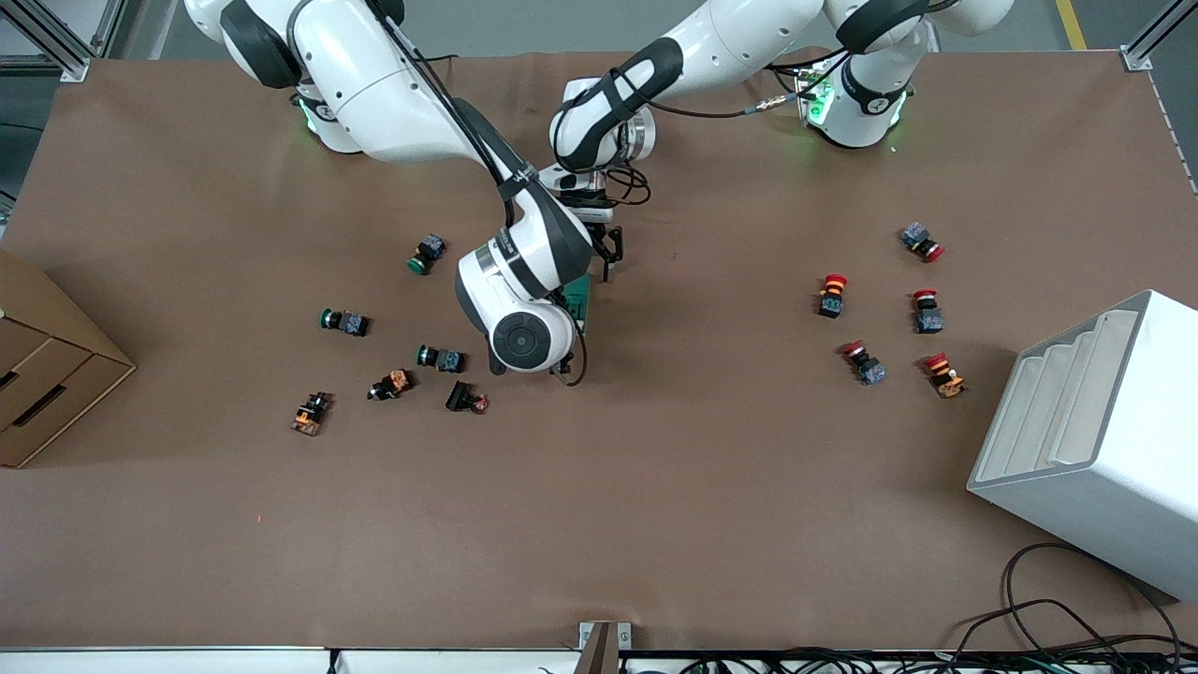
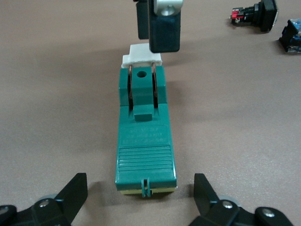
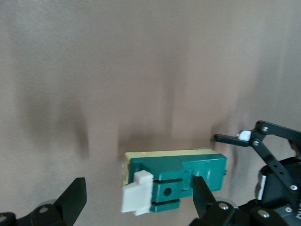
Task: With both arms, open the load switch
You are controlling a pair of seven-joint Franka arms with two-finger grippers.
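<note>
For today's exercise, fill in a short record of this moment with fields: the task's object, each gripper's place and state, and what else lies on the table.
object: load switch, green block with a white tab at one end, lying flat on the table
left gripper: open, fingers either side of the switch's ribbed end, not touching it
right gripper: open, at the white tab end of the switch
green-capped buttons: toward the right arm's end
red-capped buttons: toward the left arm's end
white rack: at the left arm's end
cardboard box: at the right arm's end
</note>
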